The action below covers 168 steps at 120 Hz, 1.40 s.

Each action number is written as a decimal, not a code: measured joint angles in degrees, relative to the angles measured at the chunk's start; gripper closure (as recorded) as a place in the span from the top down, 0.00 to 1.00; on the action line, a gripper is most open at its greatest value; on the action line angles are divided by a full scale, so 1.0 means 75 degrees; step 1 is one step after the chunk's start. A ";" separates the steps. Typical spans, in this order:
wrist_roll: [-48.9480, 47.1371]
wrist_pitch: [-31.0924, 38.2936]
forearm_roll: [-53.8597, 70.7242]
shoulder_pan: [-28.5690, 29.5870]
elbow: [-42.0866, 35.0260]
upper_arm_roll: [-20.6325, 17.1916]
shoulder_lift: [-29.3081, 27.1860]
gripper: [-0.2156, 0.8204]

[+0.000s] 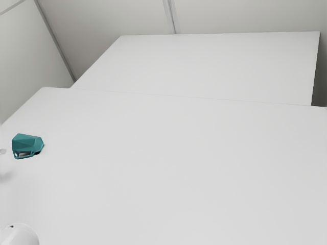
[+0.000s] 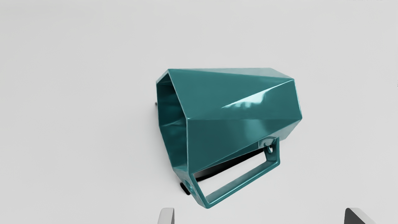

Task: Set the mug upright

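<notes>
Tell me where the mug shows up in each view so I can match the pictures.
Exterior view: the mug lies on its side near the left edge, just below mid-height.
Wrist view: the mug lies just beyond the open pincer.
Shared landmark: the mug's handle.

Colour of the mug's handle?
Teal, like the mug's body; the handle shows best in the wrist view.

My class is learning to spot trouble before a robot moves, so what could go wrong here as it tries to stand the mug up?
The mug lies on its side with its handle toward the open pincer, so a finger might knock the handle and turn the mug.
Its glossy, slanted faces could slip during a lift.
If let go before its base sits flat, it may topple again.
</notes>
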 joint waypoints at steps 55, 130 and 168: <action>0.2401 -0.0040 -0.0363 0.0246 0.0801 -0.0307 0.1407 0.77; 0.3776 -0.0425 -0.1428 0.0325 0.1037 -0.0450 0.2081 0.77; 0.4086 -0.0641 -0.1708 0.0283 0.1079 -0.0579 0.2238 0.77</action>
